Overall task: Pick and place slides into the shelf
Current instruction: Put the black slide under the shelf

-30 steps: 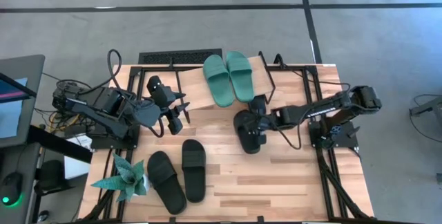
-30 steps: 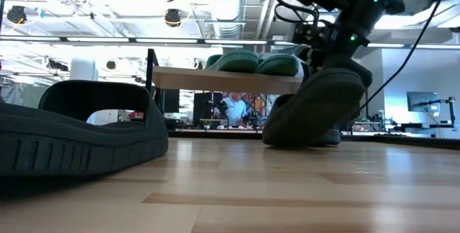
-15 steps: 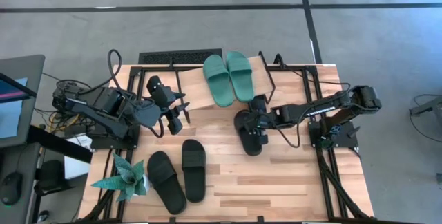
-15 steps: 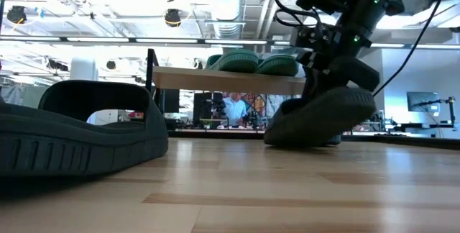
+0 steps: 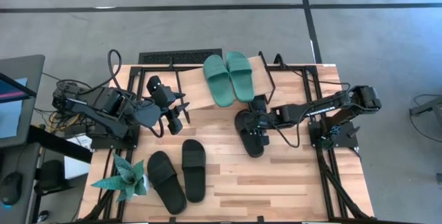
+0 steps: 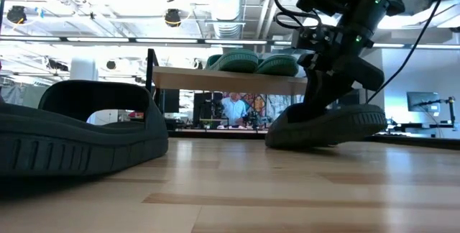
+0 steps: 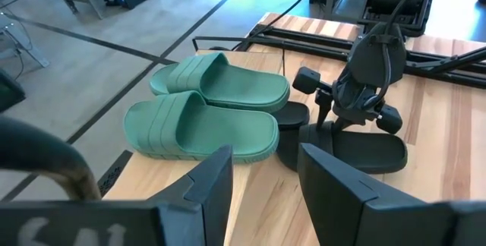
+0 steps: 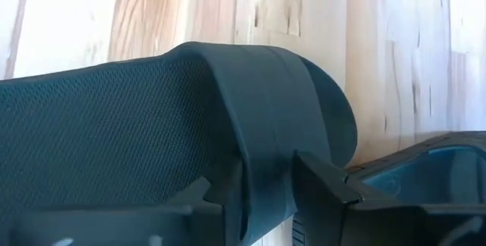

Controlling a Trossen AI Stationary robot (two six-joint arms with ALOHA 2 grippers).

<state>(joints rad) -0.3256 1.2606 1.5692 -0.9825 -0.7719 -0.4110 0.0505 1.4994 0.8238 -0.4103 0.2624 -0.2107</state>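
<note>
Between right pincer (image 8: 266, 193) fingers, black slide (image 8: 152, 124)

- A robotics lab or workshop.
- Bare ducts (image 6: 215, 3) and lamps (image 6: 172, 17) hang above the wooden table (image 6: 287, 190).
- Behind the table, cluttered benches and a monitor (image 6: 419, 101).
- Grey concrete floor (image 5: 207, 30) around the table.

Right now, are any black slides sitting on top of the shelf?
No, in the high view only the two green slides lie on the shelf; the black slides rest on the tabletop.
</note>
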